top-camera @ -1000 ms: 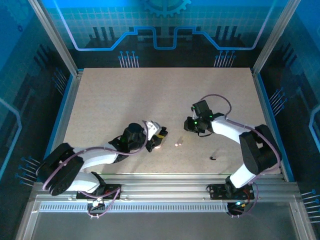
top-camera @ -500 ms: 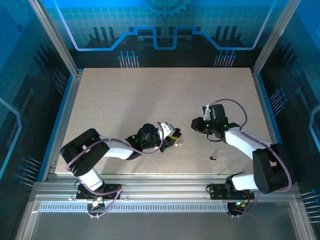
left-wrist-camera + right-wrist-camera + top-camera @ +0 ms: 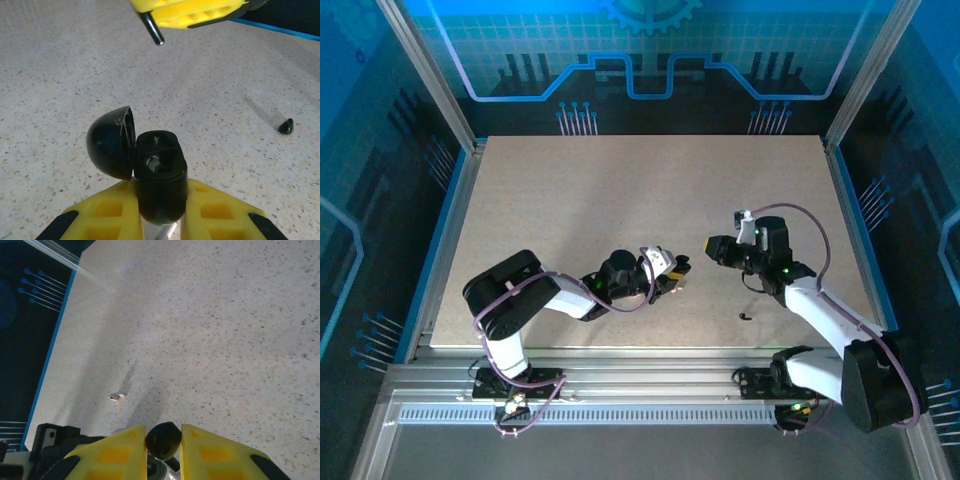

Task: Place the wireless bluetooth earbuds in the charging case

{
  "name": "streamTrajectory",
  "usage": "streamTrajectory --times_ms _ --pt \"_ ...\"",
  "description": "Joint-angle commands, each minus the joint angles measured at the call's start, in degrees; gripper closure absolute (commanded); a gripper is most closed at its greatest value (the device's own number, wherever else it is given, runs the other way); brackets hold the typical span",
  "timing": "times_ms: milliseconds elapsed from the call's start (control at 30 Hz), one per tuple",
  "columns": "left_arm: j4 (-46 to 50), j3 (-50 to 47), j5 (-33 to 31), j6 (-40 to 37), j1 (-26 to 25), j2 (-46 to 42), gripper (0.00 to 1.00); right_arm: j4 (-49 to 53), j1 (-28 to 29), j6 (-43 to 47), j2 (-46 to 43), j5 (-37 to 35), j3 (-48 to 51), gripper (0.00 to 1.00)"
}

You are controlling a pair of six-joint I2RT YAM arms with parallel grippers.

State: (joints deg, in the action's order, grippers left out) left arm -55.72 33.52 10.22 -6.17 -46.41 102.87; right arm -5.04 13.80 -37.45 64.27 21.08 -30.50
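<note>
Insertion looks to be the step in hand. The left claw (image 3: 161,205) is clamped on the black charging case (image 3: 159,165), whose lid (image 3: 111,142) is swung open to one side, leaving both sockets bare. The right claw (image 3: 163,432) pinches a black earbud (image 3: 152,28) just beyond the case, not touching it. The earbud's stem is its long axis, slanting tip-down toward the counter (image 3: 60,75). Next, I'd say, that stem needs lining up over a socket, then lowering. A second black earbud (image 3: 285,127) and a whitish earbud (image 3: 117,397) lie loose on the counter.
</note>
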Motion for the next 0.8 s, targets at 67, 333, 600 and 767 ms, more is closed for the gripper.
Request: streamTrajectory --times_ms 67,333,600,767 --pt "-8.5 0.1 -1.6 -1.3 -0.7 1.4 0.92 -5.8 -0.2 -0.3 -2.2 3.0 2.1 0.78" --pt "-21.5 -1.5 -4.9 0.9 -1.4 5.7 0.92 -6.4 1.6 -1.3 -8.2 1.1 3.2 0.77" --pt "-24.6 -0.7 -5.3 -0.7 -1.8 6.4 0.92 -7.2 4.1 -1.3 -9.4 -1.0 2.7 0.77" --pt "-24.7 -0.5 -5.9 -1.7 -1.9 5.5 0.92 -8.0 5.0 -1.4 -9.3 -1.1 1.9 0.77"
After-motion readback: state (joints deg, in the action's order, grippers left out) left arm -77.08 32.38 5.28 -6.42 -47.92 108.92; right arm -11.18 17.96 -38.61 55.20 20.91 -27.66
